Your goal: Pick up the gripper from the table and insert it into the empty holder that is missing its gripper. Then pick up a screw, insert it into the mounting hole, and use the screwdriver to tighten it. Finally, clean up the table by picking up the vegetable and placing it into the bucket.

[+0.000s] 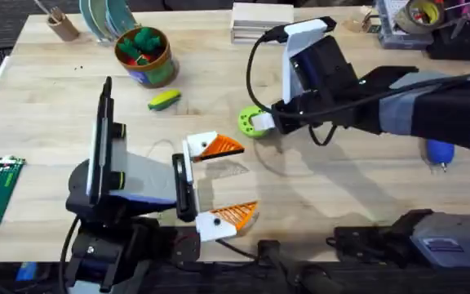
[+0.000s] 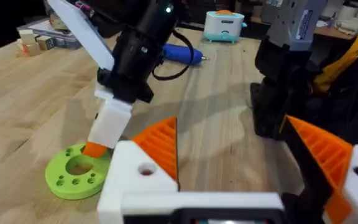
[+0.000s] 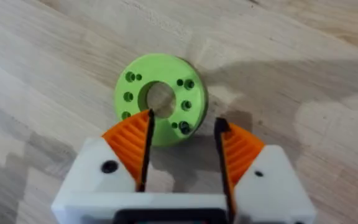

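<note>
R gripper (image 3: pixel 182 140), white w/ orange ribbed pads, hung narrowly parted and empty over bright green round plastic disc (image 3: pixel 160 99); yellow corn-like vegetable (image 1: pixel 164 100) lay beyond disc, so probably retarget, centre, then close.

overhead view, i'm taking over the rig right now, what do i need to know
Right pincer: open, low over the green disc, gripping nothing.
Left pincer: open, empty, parked near its base.
Vegetable: on the table, beside the bucket.
Screwdriver: on the table at the right, untouched.
Done: both pincers show both orange pads; no loose pad or screw spotted.
Left: screw step unconfirmed; vegetable into the bucket.
</note>
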`<action>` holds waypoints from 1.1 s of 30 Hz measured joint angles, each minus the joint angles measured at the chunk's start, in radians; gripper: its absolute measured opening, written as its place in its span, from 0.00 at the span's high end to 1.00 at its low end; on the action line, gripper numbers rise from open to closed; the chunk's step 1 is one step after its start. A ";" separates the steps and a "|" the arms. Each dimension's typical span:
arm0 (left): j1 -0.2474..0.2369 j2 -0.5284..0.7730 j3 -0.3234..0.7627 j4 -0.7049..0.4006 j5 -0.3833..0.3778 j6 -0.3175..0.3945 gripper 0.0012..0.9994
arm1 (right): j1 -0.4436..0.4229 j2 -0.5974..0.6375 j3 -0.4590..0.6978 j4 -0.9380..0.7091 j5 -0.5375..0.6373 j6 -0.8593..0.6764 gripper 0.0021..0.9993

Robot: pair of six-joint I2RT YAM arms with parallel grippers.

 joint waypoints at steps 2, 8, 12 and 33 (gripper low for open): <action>0.000 0.000 0.000 0.000 0.000 0.000 0.01 | 0.000 0.012 0.000 0.006 0.005 0.006 0.45; 0.000 0.000 0.000 0.000 0.000 0.000 0.01 | 0.000 0.027 0.000 0.015 0.015 0.026 0.57; 0.000 0.000 0.000 0.000 0.000 0.000 0.01 | 0.000 0.027 0.000 0.017 0.015 0.033 0.63; 0.000 0.000 0.000 0.000 0.000 0.000 0.00 | 0.000 0.018 0.000 0.015 0.024 0.037 0.72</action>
